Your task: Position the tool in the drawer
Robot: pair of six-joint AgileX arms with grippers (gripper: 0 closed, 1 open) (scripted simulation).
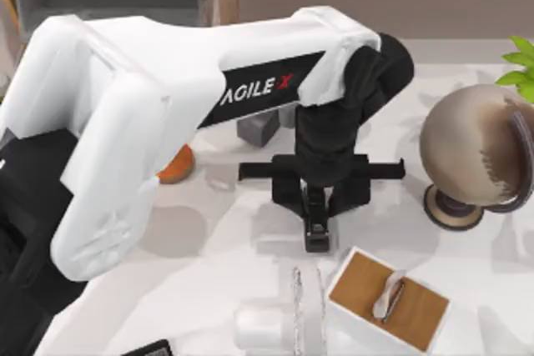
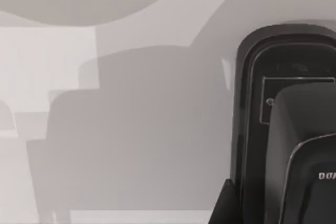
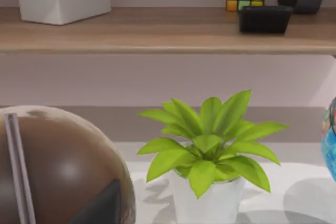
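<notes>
Open white table [image 1: 209,239] left of the left gripper [image 1: 317,235], bare toward the near-left; orange object [image 1: 177,164] and small grey block [image 1: 259,127] crowd the far side under the arm. Just right and nearer: tissue box [image 1: 388,299], with clear glass [image 1: 307,314] and white roll [image 1: 263,327] close beside. Farther right, brown globe [image 1: 476,152] and potted plant [image 3: 210,156] block passage; shelf [image 3: 157,35] along the back.

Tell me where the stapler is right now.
In the top view the stapler lies near the table's middle, directly under the left gripper, between the tissue box below it and the small grey block above.
</notes>
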